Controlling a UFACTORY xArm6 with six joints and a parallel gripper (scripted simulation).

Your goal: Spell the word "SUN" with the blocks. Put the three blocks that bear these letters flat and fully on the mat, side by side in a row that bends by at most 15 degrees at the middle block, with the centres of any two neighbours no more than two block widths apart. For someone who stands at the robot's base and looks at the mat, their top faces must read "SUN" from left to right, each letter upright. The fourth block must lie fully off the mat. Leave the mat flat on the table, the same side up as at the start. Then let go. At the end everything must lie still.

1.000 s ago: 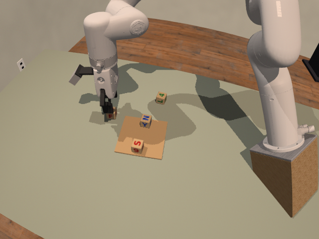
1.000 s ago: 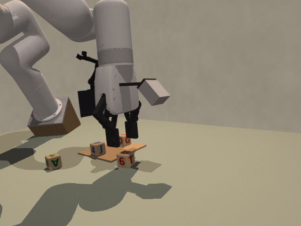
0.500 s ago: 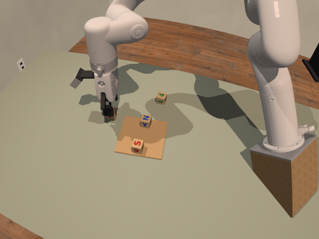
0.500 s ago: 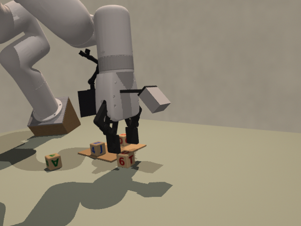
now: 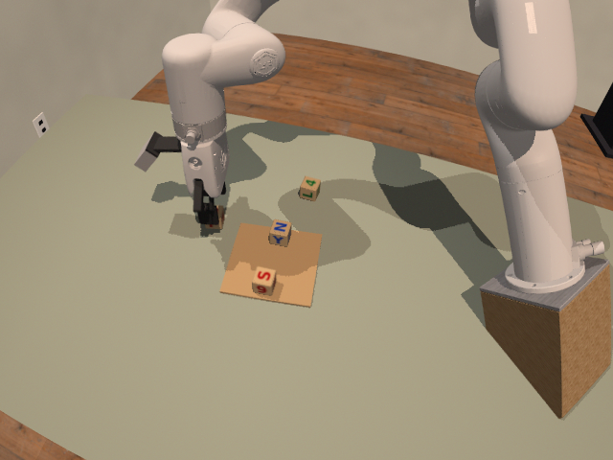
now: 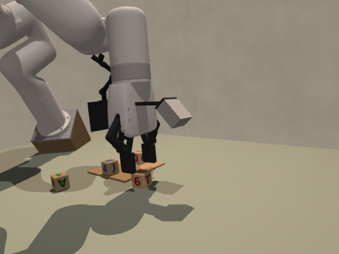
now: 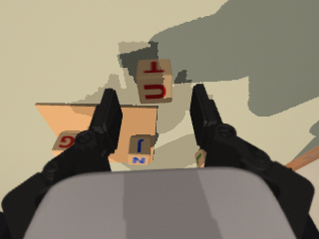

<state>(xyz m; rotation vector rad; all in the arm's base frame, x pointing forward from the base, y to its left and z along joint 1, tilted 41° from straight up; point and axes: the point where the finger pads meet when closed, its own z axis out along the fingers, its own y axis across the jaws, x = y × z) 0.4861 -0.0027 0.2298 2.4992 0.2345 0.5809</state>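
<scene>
1. Top view. White six-joint arm with black two-finger gripper (image 5: 208, 216), pointing down over the grey-green table (image 5: 124, 321). Thin tan square mat (image 5: 297, 282), flat on the table. Wooden cube with red S on top (image 5: 263, 280), on the mat's near part. Wooden cube with blue N on top (image 5: 280, 232), at the mat's far edge. Wooden cube with green 4 on top (image 5: 309, 188), off the mat, farther back. Fourth wooden cube, red-lettered (image 5: 217, 218), just left of the mat's far corner, mostly hidden by the fingers.
2. Exterior view. Gripper low above the red-lettered cube (image 6: 141, 179), side faces 6 and T; fingers spread, not touching it.
3. Wrist view. Cube's top face reads U (image 7: 155, 81); it lies beyond the spread fingertips, nothing pinched.
</scene>
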